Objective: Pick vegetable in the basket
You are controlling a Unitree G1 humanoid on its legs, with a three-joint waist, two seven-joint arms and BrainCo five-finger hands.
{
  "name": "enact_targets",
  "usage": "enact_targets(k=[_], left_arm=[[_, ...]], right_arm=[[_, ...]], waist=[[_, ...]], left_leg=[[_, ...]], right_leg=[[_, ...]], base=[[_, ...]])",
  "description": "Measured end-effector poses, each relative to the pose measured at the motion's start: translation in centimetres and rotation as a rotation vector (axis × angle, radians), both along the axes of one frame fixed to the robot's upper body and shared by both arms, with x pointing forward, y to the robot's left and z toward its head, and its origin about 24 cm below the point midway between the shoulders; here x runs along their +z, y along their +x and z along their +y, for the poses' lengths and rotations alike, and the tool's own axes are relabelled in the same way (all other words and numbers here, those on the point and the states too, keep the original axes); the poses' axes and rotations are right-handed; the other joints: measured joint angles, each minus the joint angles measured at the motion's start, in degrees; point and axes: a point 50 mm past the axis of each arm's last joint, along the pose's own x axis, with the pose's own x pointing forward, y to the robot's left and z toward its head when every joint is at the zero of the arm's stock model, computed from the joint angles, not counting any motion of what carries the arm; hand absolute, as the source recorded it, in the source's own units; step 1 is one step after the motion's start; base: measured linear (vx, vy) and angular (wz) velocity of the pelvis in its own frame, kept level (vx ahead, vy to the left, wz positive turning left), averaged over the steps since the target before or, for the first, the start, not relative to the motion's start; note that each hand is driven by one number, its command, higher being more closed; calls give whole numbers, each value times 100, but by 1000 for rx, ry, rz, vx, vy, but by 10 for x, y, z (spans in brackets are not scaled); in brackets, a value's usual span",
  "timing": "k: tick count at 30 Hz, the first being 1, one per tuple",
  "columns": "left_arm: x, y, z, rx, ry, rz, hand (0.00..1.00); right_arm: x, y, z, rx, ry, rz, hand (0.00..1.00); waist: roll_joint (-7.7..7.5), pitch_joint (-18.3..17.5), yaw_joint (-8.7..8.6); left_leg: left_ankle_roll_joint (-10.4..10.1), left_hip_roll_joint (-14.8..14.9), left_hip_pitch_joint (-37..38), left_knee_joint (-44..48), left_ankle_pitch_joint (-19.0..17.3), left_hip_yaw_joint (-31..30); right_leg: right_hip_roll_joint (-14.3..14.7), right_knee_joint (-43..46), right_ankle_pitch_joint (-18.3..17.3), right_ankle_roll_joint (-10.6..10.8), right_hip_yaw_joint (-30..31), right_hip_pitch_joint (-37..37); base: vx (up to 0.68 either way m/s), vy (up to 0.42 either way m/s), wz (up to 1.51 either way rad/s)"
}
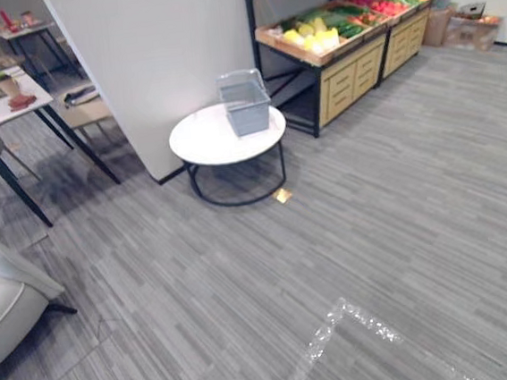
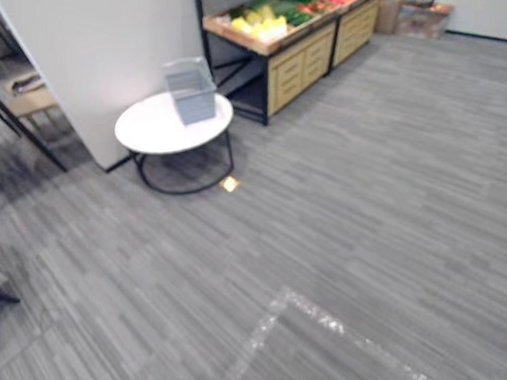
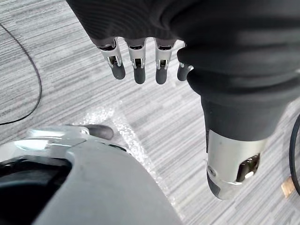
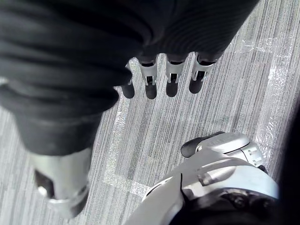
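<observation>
**Both hands loose over the carpet, basket and vegetables well ahead**

Your left hand (image 3: 139, 65) hangs with its fingers straight and slack, the thumb (image 3: 228, 164) well apart from them, and grey striped carpet (image 3: 70, 84) past the tips. Your right hand (image 4: 171, 75) is the same: fingers straight in a row, thumb off to the side, open over the carpet.

From the head camera you see the grey wire basket (image 1: 245, 103) standing upright on the right side of a round white table (image 1: 204, 145) with a black frame. The table sits just in front of the corner of a white partition wall (image 1: 151, 56). How much the basket holds, you cannot tell from here.

The vegetables (image 1: 323, 30) lie behind and to the right of the table, in the sloped crates of a wooden stand (image 1: 350, 68) with drawers below: yellow pieces nearest the basket, then green, then red and orange farther along. They are apart from the basket.

1 small yellow tag (image 1: 282, 195) lies on the floor beside the table's frame. A shiny angle of tape (image 1: 338, 321) marks the carpet nearer to you. A desk (image 1: 3, 106) stands at the left, and boxes (image 1: 472, 30) sit past the stand's far end.
</observation>
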Motion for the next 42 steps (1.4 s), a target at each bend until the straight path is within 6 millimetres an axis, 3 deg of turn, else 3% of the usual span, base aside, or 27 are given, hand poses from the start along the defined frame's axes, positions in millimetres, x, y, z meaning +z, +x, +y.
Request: enact_targets(k=[9, 34, 40, 42], left_arm=[[1, 8, 2, 14, 12, -21, 0], [2, 10, 2, 49, 14, -55, 0], [2, 16, 1, 49, 11, -70, 0], [3, 20, 3, 60, 14, -84, 0]], right_arm=[[1, 26, 1, -21, -2, -75, 0], [2, 26, 0, -73, -23, -94, 0], [4, 42, 0, -55, -18, -133, 0], [5, 52, 3, -50, -7, -161, 0]], waist=[[-51, 193, 7], [-61, 219, 10], [-23, 272, 17], [-63, 418, 11]], left_leg=[[-169, -1, 225, -46, -111, 3], [-198, 52, 227, -61, -169, 339], [-239, 102, 237, -57, -195, 641], [-334, 147, 197, 160, -308, 776]], right_leg=[[-2, -175, 0, 16, -141, 297], [65, -341, -7, 34, 17, 281], [110, -170, -15, 32, 221, 117], [119, 211, -183, -84, 322, -51]], base=[[50, 1, 2], [-16, -27, -5], [13, -23, -19], [-22, -38, -37]])
